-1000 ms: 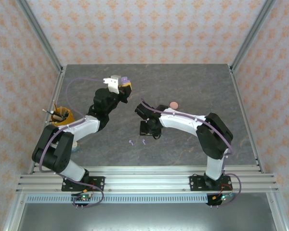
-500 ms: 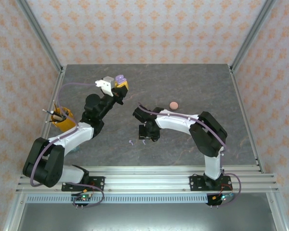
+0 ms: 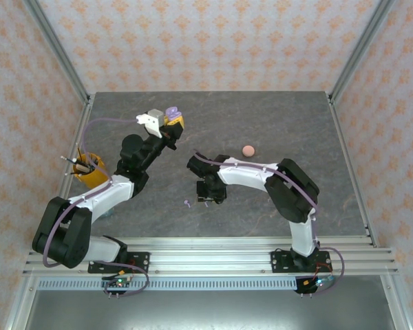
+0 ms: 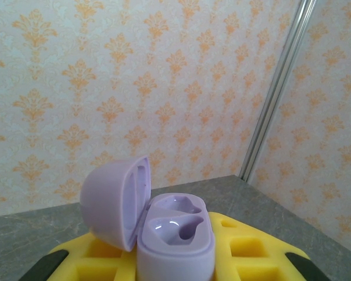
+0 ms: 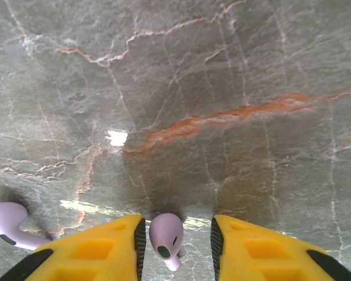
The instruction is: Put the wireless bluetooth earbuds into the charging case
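We see the left gripper (image 3: 168, 118) raised over the far left part of the table (image 3: 296, 124), its yellow fingers (image 4: 248, 253) pressed in on the purple charging case (image 4: 175, 237) from both sides. The case sits upright between them with its mouth facing up. Its lid (image 4: 116, 200) is swung open to the left in the left wrist view, and its two moulded wells are in plain sight.

The right gripper (image 3: 207, 197) reaches down to the table near the middle, toward the near edge. In the right wrist view a pale purple earbud (image 5: 165, 232) lies flat on the marble between the two yellow fingers (image 5: 93, 249). Its long axis runs along the length of the fingers, with the bulb pointing away from the wrist and the stem back toward it. The fingers stand spread around it. There is a clear gap on one side, and the other pad is just beside the bulb; we cannot tell whether that pad touches.

A second purple earbud (image 5: 9, 223) lies on the table just to the left in that view, apart from the gripper. Its bulb is at the frame edge and its stem slants toward the fingers.

A round pink case (image 3: 248, 150) rests farther back and to the right. A yellow cup with pens (image 3: 89, 169) stands by the left arm.
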